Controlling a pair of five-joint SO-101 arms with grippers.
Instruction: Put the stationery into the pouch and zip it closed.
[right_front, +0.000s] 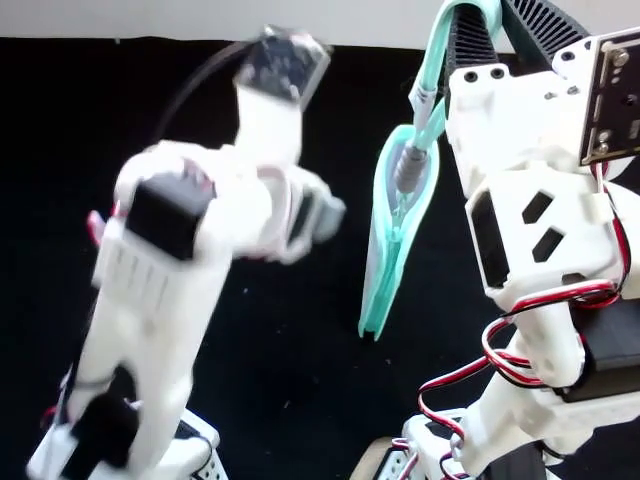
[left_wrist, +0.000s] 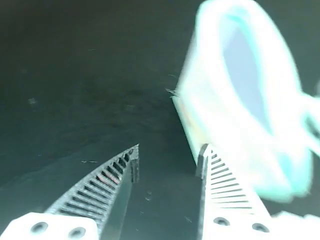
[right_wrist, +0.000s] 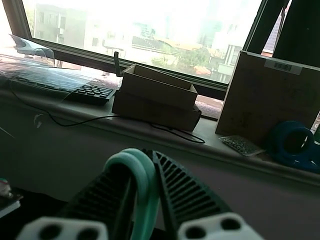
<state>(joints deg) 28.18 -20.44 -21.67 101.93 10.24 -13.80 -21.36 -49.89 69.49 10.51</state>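
The right gripper (right_wrist: 141, 162) pinches the pouch (right_front: 400, 230) only by its loop, so it might swing off the left gripper (left_wrist: 169, 152), jaws wide.

Your bench (right_front: 300, 350) is a flat matte-black top w/ a few pale specks on it. It runs back to a pale strip (right_front: 150, 18) along the far edge. At the near edge stand 2 arm bases: left arm's base (right_front: 195, 450) & right arm's base (right_front: 430, 450).

The soft teal zip pouch (right_front: 400, 230) hangs by its loop from the right arm's black ribbed gripper (right_wrist: 144, 159), over the black table (right_front: 300, 370), just beside the left arm's gripper (left_wrist: 167, 155).
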